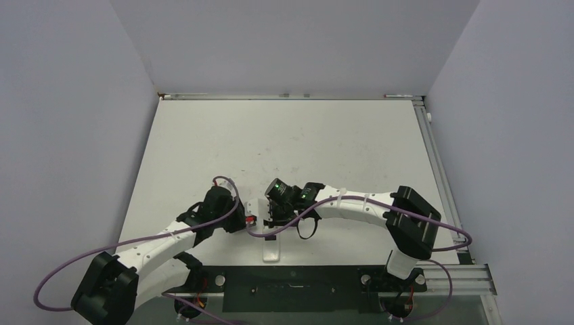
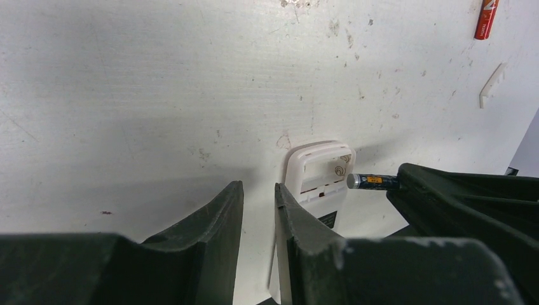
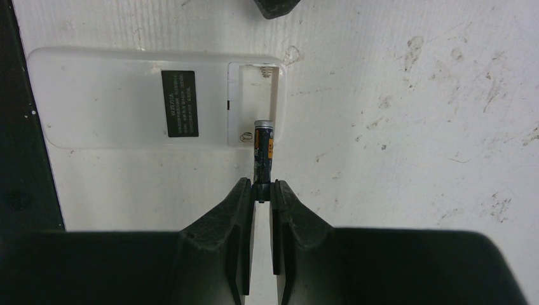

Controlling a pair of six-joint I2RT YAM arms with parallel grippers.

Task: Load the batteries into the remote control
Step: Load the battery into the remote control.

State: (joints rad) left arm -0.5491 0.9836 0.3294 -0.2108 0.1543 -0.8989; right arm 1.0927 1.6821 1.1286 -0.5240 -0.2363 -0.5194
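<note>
Clock read on the top view; 6 = arm bases.

**Nearest.** The remote control (image 1: pixel 271 251) lies face down on the table (image 1: pixel 318 135). Its plain end is close to the 6 o'clock edge and its long axis runs 6 to 12. The back label faces up and the cover is off. The open compartment (image 3: pixel 254 95) is at the 12 o'clock end, with its spring contacts bare.

**Next out.**
- The right gripper (image 3: pixel 262 185) enters from 3 o'clock, fingers pinched narrow on the tail of one dark battery (image 3: pixel 264 145). The battery points toward 9 o'clock. Its nose is just at the compartment's 3 o'clock rim, not seated.
- The left gripper (image 2: pixel 259 190) sits on the 9 o'clock side. Its fingers are a narrow gap apart with bare table between them, holding nothing. One finger is just beside the remote's long edge; I cannot tell whether it touches.

**Farthest.** Both seen by the left wrist only, toward 1 o'clock and well apart from the remote:
- a red cylinder (image 2: pixel 486 19), possibly a second battery
- a white strip (image 2: pixel 492 86), possibly the cover

**Handling (judgement).**
- The battery is light, rigid, round and smooth-jacketed. A grip on its tail alone leaves a long free end, so it may pivot between the pads when the nose meets the spring.
- A hold nearer mid-body would be steadier, but it would cost clearance at the compartment wall.
- The remote is light, hard plastic on a smooth top. It will likely slide toward 9 o'clock under the insertion push, so brace it across the long edges, clear of the opening.
- The springs are thin; press squarely.
</note>
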